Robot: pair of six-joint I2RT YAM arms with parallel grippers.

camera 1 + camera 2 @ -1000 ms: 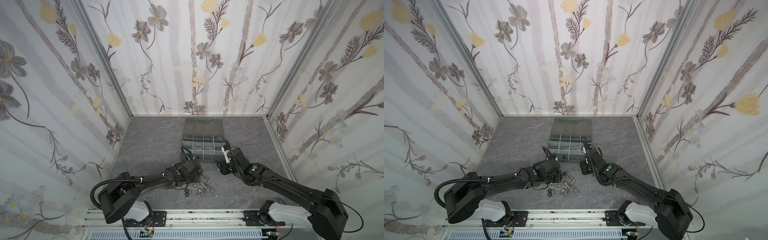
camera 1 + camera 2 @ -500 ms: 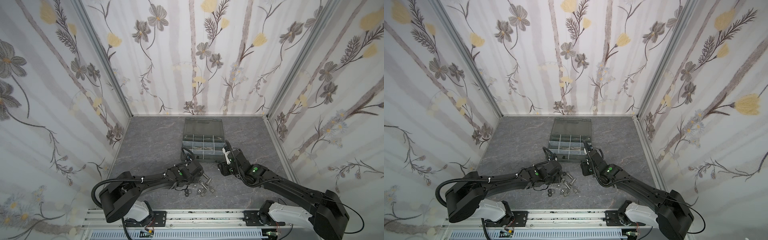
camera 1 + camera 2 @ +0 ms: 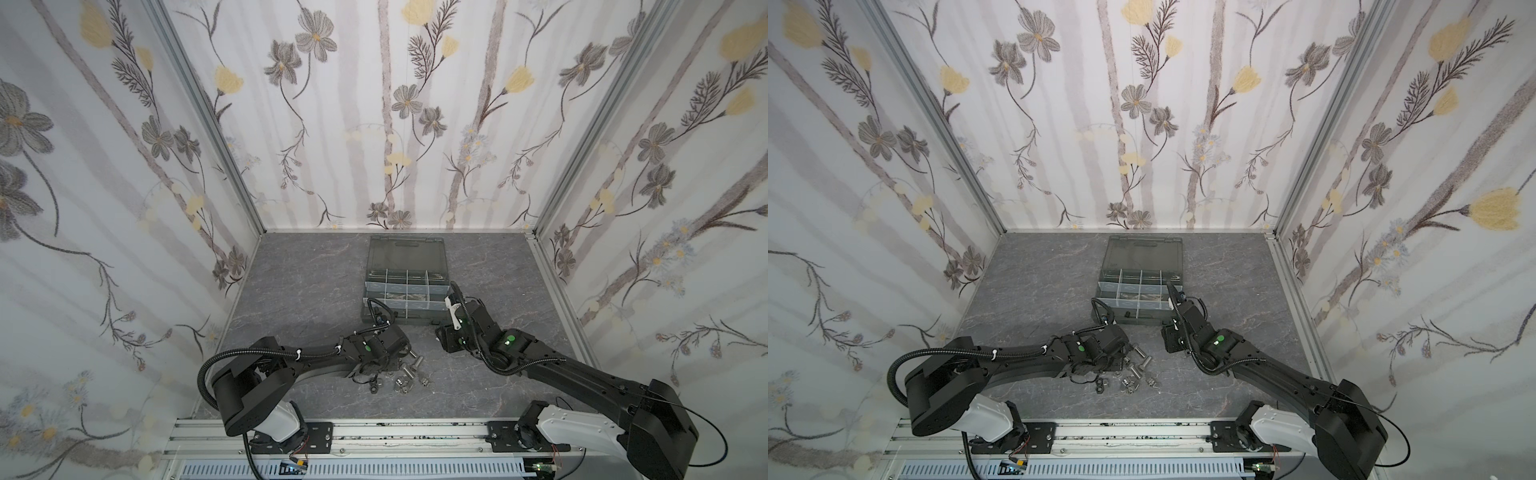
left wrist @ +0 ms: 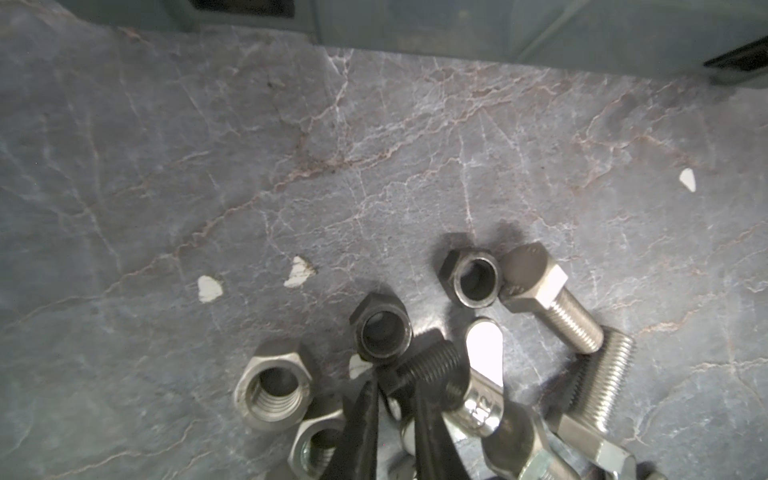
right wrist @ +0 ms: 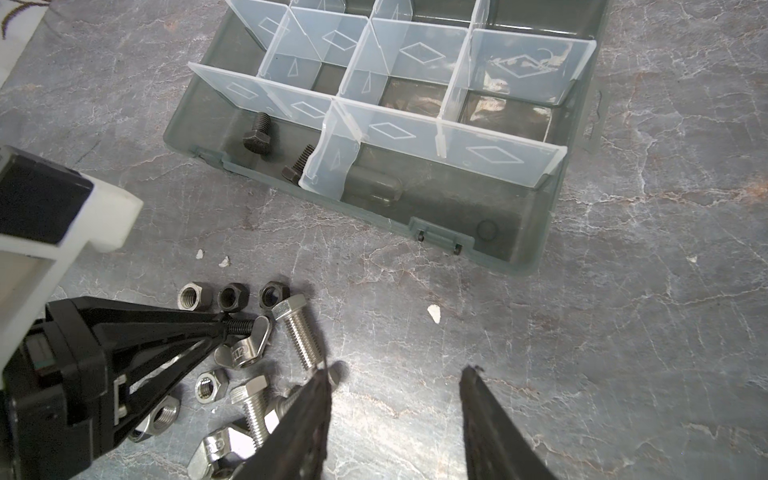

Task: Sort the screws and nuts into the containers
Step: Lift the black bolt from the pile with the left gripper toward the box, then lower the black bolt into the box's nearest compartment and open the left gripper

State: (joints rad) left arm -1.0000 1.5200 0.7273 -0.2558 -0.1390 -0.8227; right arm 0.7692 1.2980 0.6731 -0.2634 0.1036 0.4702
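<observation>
Black fingertips (image 4: 361, 411) of the left gripper (image 4: 395, 384) clamp a black screw (image 4: 434, 363) among the silver bolts (image 4: 552, 303) and nuts (image 4: 272, 386) on the grey table (image 4: 208, 145), while the right gripper (image 5: 395, 372) hangs with jaws apart and two black screws (image 5: 257, 135) lie in the organiser case's (image 5: 528, 249) corner cell

organiser case (image 5: 536, 249): one
black screws (image 5: 257, 135): three, two of them inside the case
silver bolts (image 5: 297, 332): at least three (they overlap in the pile, so the count is unsure)
silver hex nuts (image 5: 194, 296): at least four
black nuts (image 5: 232, 297): four
wing nuts (image 5: 245, 349): two
white flecks (image 5: 433, 312): at least five on the worktop (image 5: 623, 332)
</observation>
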